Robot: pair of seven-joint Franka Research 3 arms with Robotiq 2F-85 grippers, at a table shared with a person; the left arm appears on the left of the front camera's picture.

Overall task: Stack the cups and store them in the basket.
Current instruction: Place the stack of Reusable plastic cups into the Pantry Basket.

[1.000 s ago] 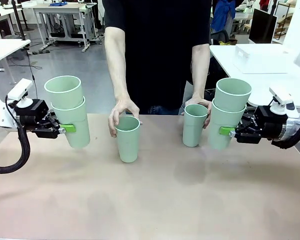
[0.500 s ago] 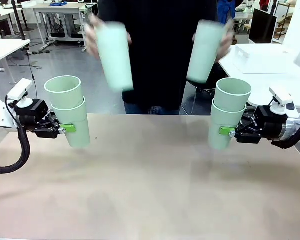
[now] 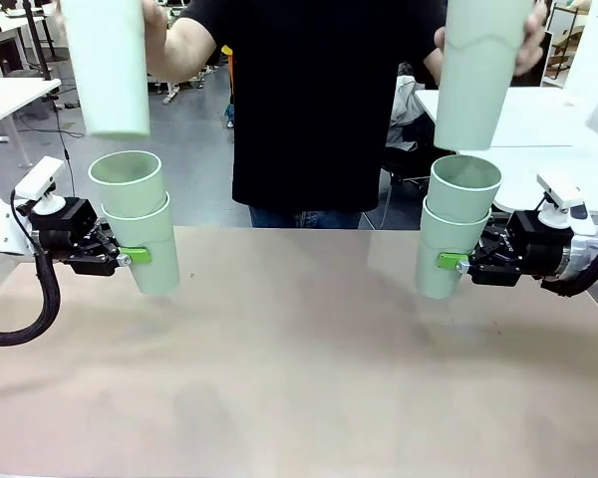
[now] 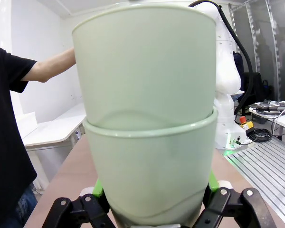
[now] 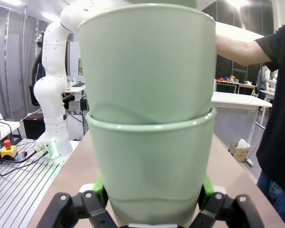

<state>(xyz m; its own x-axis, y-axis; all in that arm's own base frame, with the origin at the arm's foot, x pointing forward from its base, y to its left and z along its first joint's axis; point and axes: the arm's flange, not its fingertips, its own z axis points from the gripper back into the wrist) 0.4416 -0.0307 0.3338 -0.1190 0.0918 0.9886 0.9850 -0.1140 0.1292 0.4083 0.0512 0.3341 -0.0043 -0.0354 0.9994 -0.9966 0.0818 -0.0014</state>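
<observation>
Lifted off the table (image 3: 299, 378), the person's last two cups (image 3: 105, 65) now hover over our stacks (image 3: 140, 224), clenched in the person's left hand and right hand; we expect nesting next.

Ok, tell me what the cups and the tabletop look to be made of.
Cups: probably thin plastic, in a matte pale mint. The colour is even and the highlights soft, and in the left wrist view a faint curved shadow shows through the wall, which suggests slight translucence. Tabletop: smooth matte brown, maybe laminate or coated board. No grain is visible, so the look leaves it open.
</observation>
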